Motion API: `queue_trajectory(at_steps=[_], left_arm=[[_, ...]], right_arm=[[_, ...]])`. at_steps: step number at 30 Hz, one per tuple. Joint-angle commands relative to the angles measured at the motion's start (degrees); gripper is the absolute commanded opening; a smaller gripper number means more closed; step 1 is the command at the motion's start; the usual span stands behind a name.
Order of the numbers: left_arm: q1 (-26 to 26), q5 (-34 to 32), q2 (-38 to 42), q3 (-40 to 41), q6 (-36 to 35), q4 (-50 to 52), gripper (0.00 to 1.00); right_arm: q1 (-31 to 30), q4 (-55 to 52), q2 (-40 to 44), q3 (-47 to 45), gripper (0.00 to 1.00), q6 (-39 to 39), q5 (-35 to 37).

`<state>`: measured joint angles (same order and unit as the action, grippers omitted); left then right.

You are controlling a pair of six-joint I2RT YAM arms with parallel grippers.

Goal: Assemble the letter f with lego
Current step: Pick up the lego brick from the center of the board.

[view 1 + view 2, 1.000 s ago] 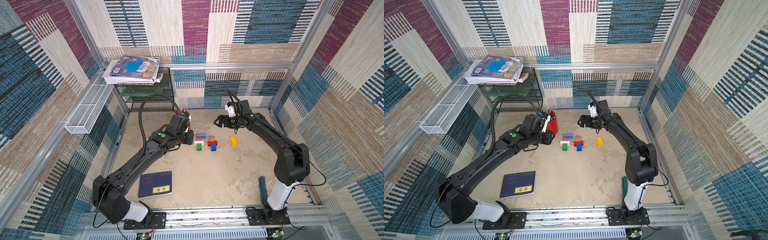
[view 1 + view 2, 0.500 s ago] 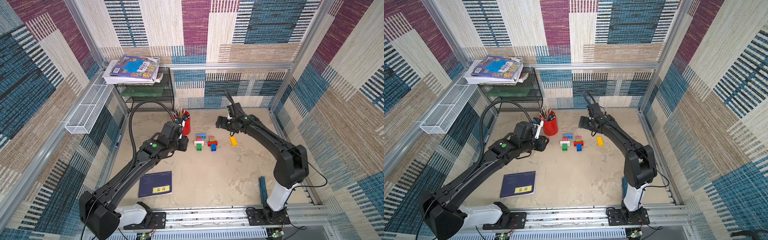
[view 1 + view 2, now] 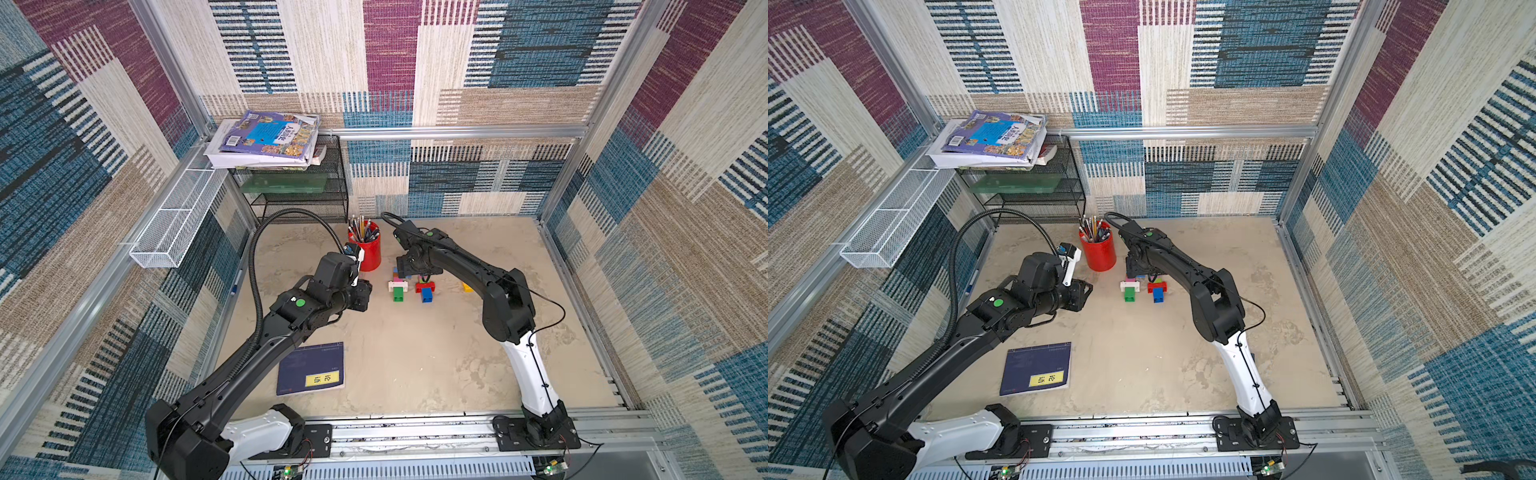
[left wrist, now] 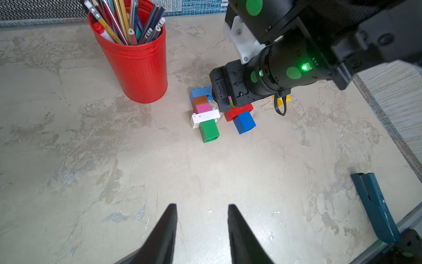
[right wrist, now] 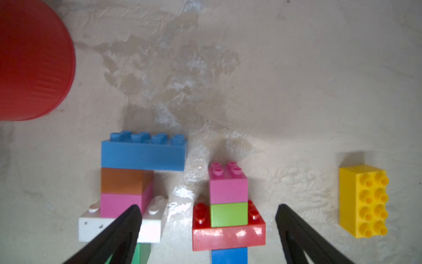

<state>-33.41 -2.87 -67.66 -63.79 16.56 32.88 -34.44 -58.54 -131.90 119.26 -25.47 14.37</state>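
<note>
Landmark: red pencil cup (image 4: 137, 64), upright on the worktop (image 4: 91, 160) and packed with pencils and pens.
Lego, first row: lies just right of the cup and slightly nearer the arm bases. From the cup's end outward it runs blue oblong brick (image 5: 143, 155), brown brick (image 5: 123, 180), pink brick (image 5: 121, 204), white oblong brick (image 5: 150, 226), green brick (image 4: 209, 131), each touching the next.
Lego, second row: lies beside the first, on the side away from the cup. It runs second pink brick (image 5: 228, 189), lime brick (image 5: 229, 216), red oblong brick (image 5: 228, 235), blue square brick (image 4: 244, 122), also touching end to end.
Lego, loose piece: yellow brick (image 5: 362, 201) lies alone, farther right of the cup than either row and apart from both.
Right gripper (image 5: 207, 206): jaws spread wide and grasping nothing. It is over the second row, with one jaw to each side of the red oblong brick. It seems to hang above the bricks rather than touch them, though the angle leaves this unsure.
Left gripper (image 4: 202, 205): jaws parted by a narrower gap, with nothing between them. It is over bare worktop on the arm-base side of the cup, pointing toward the lego and apart from it.
Navy notebook (image 3: 311, 368): lies flat on the worktop, well apart from the cup, toward the arm bases.
</note>
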Motion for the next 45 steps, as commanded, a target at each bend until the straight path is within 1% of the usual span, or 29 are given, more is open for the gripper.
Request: queue_trajectory(at_steps=[1, 10, 11, 12, 17, 21, 25, 33, 36, 41, 45], left_arm=[[0.2, -1.0, 0.3, 0.7, -2.2, 0.2, 0.41], [0.2, -0.2, -1.3, 0.9, -1.5, -0.5, 0.41], [0.2, -0.1, -1.5, 0.9, -1.5, -0.5, 0.41], [0.2, 0.1, -1.8, 0.8, -1.4, -0.5, 0.41], [0.2, 0.3, -2.4, 0.4, -1.3, -0.3, 0.41], [0.2, 0.3, -2.6, 0.3, -1.1, -0.5, 0.41], [0.2, 0.1, -2.7, 0.4, -1.1, -0.4, 0.41], [0.3, 0.4, -3.8, 0.3, -1.4, -0.6, 0.41], [0.3, 0.5, -4.0, 0.2, -1.5, -0.7, 0.41], [0.4, 0.8, -4.3, 0.3, -1.6, -0.8, 0.41], [0.4, 1.0, -4.4, 0.4, -1.5, -0.9, 0.41]], right_arm=[[0.9, 0.0, 0.3, 0.3, 0.95, -0.4, -2.3], [3.4, 4.5, 2.6, -8.1, 0.95, 1.2, -6.2], [3.6, 4.9, 2.8, -8.8, 0.96, 1.5, -6.6], [3.8, 5.5, 2.9, -9.5, 0.99, 1.8, -7.2], [4.4, 6.5, 2.9, -10.3, 0.83, 2.3, -8.1], [4.8, 6.4, 2.1, -9.4, 0.73, 2.8, -8.6], [5.1, 5.4, 0.5, -6.8, 0.70, 3.4, -8.9], [5.5, 2.8, -3.2, -1.2, 0.56, 3.6, -8.8], [5.7, 2.4, -3.8, -0.8, 0.52, 3.6, -8.9], [5.7, 2.2, -4.0, -1.1, 0.49, 3.5, -8.9], [5.6, 2.1, -4.2, -1.1, 0.42, 3.5, -9.2]])
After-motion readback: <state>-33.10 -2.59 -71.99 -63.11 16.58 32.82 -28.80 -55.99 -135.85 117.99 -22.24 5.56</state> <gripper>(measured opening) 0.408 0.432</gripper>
